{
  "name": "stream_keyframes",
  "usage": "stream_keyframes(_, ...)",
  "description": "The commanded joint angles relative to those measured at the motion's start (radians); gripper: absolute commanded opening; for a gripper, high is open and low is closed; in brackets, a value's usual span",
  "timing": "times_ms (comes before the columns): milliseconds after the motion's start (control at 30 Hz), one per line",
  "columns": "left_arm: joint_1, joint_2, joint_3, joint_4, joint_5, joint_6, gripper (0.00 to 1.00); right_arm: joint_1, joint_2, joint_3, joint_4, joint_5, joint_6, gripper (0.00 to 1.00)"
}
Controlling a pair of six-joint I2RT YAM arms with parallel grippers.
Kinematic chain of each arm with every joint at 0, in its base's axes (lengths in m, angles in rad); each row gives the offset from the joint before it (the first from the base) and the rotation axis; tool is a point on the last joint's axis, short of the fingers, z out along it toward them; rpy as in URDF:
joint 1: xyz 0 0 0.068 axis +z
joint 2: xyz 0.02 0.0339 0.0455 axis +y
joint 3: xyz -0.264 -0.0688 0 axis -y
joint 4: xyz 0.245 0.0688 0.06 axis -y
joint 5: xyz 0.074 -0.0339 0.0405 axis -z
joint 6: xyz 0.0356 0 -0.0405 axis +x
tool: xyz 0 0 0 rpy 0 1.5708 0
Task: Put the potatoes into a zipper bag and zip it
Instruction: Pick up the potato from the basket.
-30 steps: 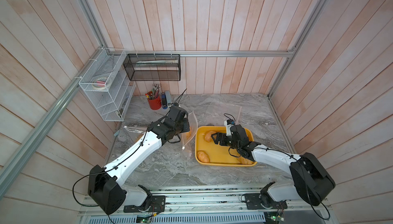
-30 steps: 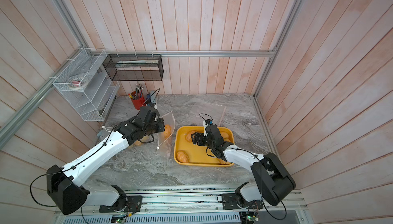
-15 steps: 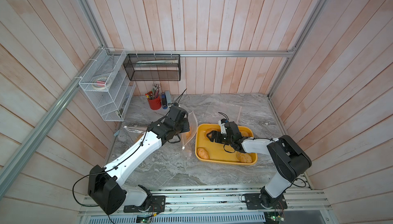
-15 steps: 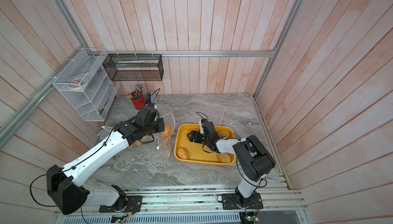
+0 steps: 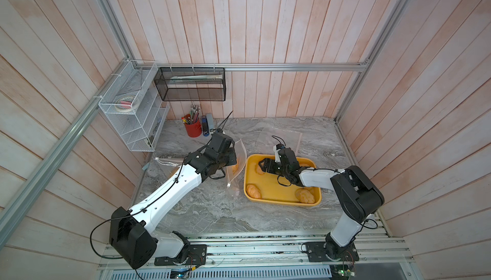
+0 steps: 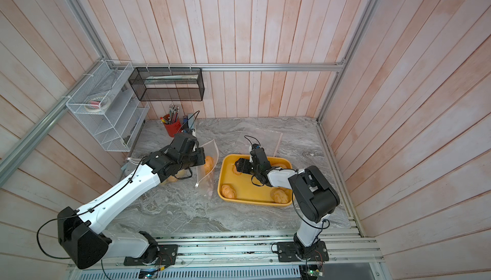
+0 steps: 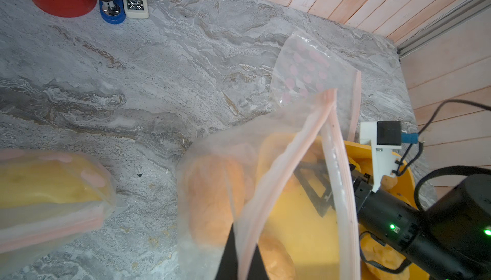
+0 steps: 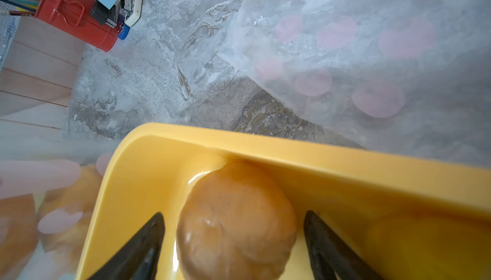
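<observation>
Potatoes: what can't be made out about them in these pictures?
- Count in the held bag: frosted plastic blurs them in the left wrist view; the left arm mostly covers them in both top views.
- Potato inside the right claw: partly cut off by the right wrist view's edge.
- Tray: right arm hides part in both top views.
</observation>
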Motion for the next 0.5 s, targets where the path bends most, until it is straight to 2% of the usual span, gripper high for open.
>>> stream_keyframes(0,0.004,-0.022,-0.017,0.018,-0.001,-0.003,0.0,0.001,0.03,0.021,0.0,-0.019,0.001,0.78)
stream_keyframes(300,0.004,-0.027,-0.018,0.019,0.0,-0.003,0.0,0.013,0.036,0.008,0.062,-0.096,0.021,0.77)
stream_keyframes(367,0.004,-0.03,-0.02,0.02,-0.002,-0.003,0.0,0.013,0.035,0.009,0.058,-0.094,0.021,0.73)
stream_keyframes(467,0.004,-0.033,-0.021,0.019,-0.004,-0.003,0.0,0.014,0.027,0.009,0.053,-0.091,0.021,0.56)
